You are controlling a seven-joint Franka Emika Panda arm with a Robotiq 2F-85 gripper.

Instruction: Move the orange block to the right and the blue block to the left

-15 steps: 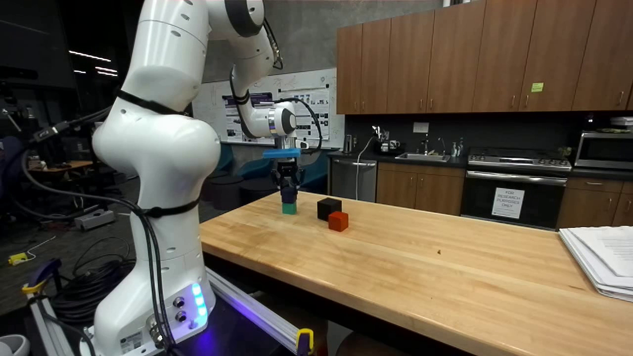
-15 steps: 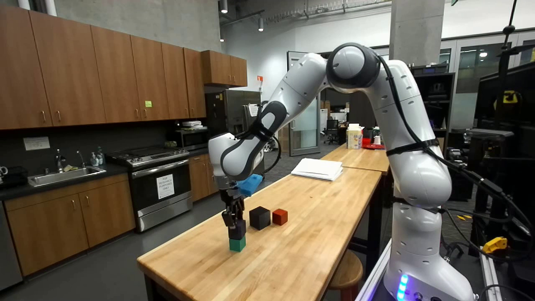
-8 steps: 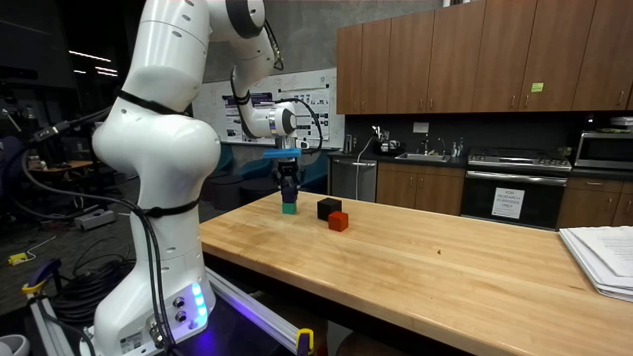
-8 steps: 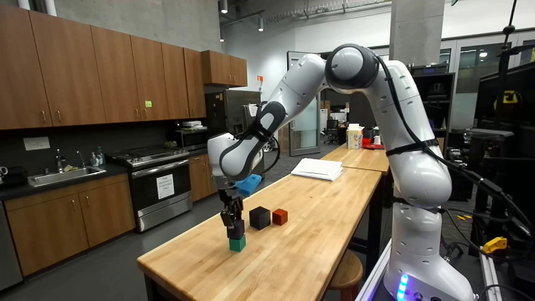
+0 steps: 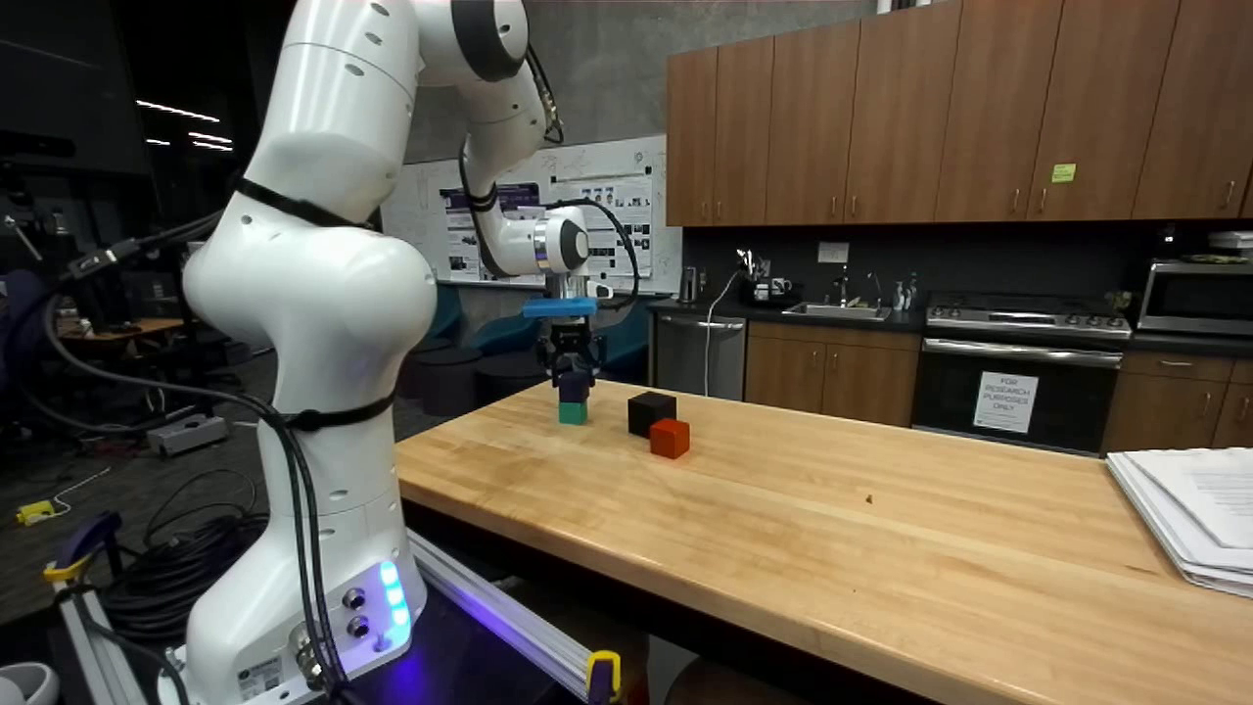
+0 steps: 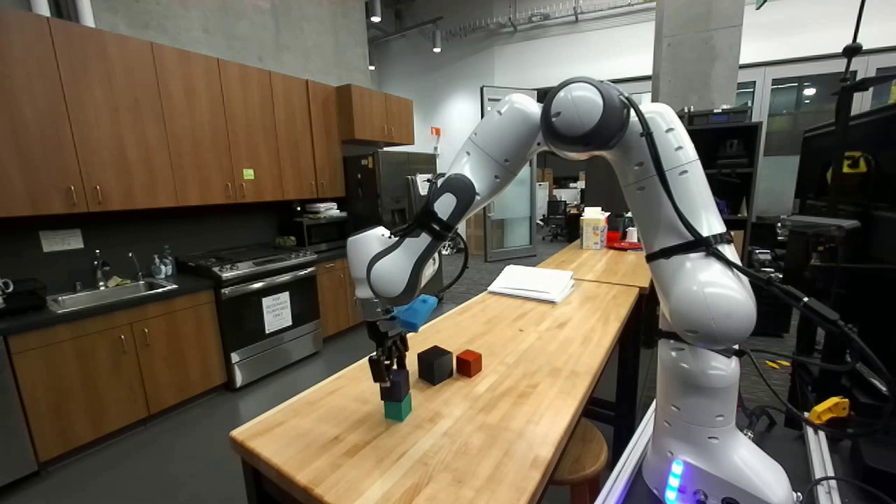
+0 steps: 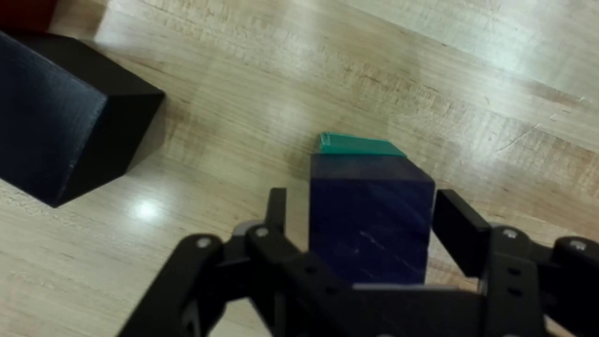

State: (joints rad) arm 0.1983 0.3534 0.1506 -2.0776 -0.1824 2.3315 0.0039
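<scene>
The orange block (image 5: 670, 439) is a small red-orange cube on the table; it also shows in an exterior view (image 6: 469, 363) and at the corner of the wrist view (image 7: 25, 14). The dark blue block (image 7: 372, 229) sits on top of the green cube (image 6: 398, 407), slightly offset from it. The blue block also shows in both exterior views (image 5: 575, 389) (image 6: 395, 386). My gripper (image 7: 359, 193) is open and low around the blue block. A gap shows between the block and the left finger; the right finger is very close to its side, contact unclear.
A larger black cube (image 6: 435, 365) stands beside the orange block; it fills the left of the wrist view (image 7: 47, 112). A stack of white papers (image 6: 532, 283) lies farther along the wooden table (image 5: 832, 548). The table edge is near the green cube.
The arm has moved slightly. In an exterior view the gripper and the blue block have shifted a little to the left over the green cube. The other cubes have not moved.
</scene>
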